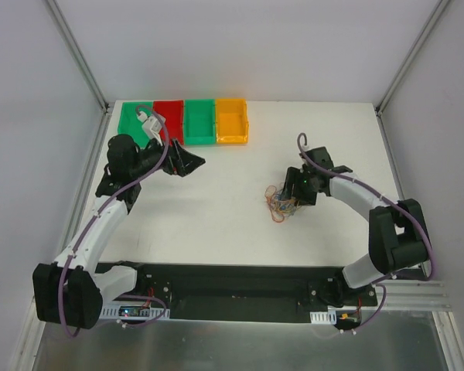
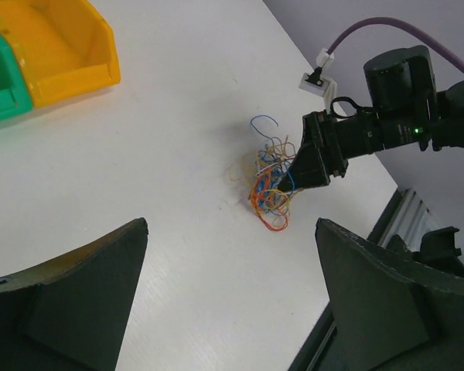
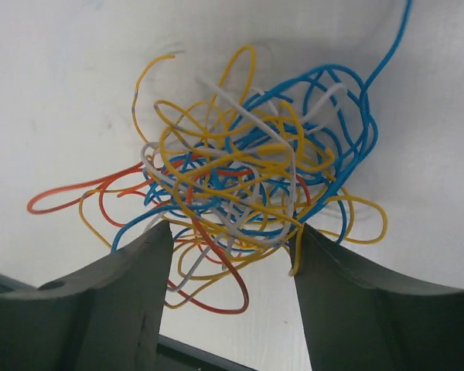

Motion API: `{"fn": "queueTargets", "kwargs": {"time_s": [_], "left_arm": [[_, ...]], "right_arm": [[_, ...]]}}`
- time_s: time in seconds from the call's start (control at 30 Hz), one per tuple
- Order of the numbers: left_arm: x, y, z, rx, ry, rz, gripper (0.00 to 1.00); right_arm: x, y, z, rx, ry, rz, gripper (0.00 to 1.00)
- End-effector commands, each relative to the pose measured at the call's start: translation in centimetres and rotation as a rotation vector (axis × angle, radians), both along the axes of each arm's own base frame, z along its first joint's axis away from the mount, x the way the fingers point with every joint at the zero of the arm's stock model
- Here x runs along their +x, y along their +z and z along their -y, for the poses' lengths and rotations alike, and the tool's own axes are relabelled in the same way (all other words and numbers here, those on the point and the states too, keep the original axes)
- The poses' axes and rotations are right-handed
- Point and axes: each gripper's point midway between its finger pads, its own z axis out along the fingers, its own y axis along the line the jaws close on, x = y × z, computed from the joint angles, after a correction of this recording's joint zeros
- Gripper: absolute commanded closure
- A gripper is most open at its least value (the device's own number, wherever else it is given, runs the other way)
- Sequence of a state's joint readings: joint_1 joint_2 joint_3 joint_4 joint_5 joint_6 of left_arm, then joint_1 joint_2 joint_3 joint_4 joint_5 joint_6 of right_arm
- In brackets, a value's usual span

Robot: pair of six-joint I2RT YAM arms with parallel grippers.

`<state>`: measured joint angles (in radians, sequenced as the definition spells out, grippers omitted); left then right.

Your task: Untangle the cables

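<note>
The cables are a tangled ball of thin orange, yellow, blue and white wires on the white table, right of centre. In the right wrist view the cables fill the middle. My right gripper is open, its fingertips down at the near edge of the tangle, with wire loops lying between them. The left wrist view shows the cables far off with the right gripper's tips in them. My left gripper is open and empty, far left near the bins.
Green, red, green and orange bins stand in a row at the table's back edge. Metal frame posts rise at the back corners. The black base rail runs along the near edge.
</note>
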<state>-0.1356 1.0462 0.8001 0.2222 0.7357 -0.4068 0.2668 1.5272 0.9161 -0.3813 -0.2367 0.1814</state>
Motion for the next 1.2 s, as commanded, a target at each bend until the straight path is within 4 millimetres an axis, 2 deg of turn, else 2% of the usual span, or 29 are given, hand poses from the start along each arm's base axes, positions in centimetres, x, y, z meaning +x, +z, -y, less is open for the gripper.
{"fn": "queueTargets", "kwargs": {"time_s": [0.0,0.1,0.23,0.3,0.4,0.47,0.53,0.77,0.87,1.07,1.17], "left_arm": [[-0.3,0.5,1.5,-0.068,-0.117,-0.080,0.12],[-0.2,-0.5,2.3,-0.068,-0.149,-0.119,0.15],[-1.0,-2.3,4.7,-0.053,-0.227,-0.175,0.21],[-1.7,-3.5,6.1,-0.047,-0.271,-0.224,0.26],[-2.9,-5.5,8.5,-0.031,-0.347,-0.314,0.36],[-3.7,-6.8,9.8,-0.013,-0.394,-0.374,0.40],[-4.1,-8.2,10.7,0.003,-0.413,-0.429,0.43],[-6.6,-10.8,13.7,0.062,-0.529,-0.517,0.55],[-7.2,-11.7,14.3,0.096,-0.542,-0.544,0.62],[-7.8,-14.4,14.6,0.209,-0.509,-0.608,0.61],[-7.4,-15.4,14.6,0.249,-0.488,-0.634,0.62]], "right_arm": [[-0.2,1.3,-4.4,0.023,0.162,0.116,0.39],[-1.9,1.3,-7.0,0.038,0.260,0.131,0.52],[-3.7,1.7,-9.3,0.045,0.329,0.151,0.52],[-4.1,1.9,-9.6,0.049,0.324,0.153,0.49],[-4.5,2.9,-9.7,0.062,0.310,0.169,0.38],[-4.7,3.6,-9.5,0.065,0.302,0.181,0.35],[-5.0,4.1,-9.2,0.060,0.294,0.190,0.32],[-6.1,4.6,-9.2,0.077,0.297,0.206,0.32],[-6.2,4.8,-9.2,0.075,0.297,0.213,0.32],[-6.5,4.3,-9.4,0.077,0.295,0.205,0.32],[-6.5,4.1,-9.5,0.072,0.295,0.206,0.32]]}}
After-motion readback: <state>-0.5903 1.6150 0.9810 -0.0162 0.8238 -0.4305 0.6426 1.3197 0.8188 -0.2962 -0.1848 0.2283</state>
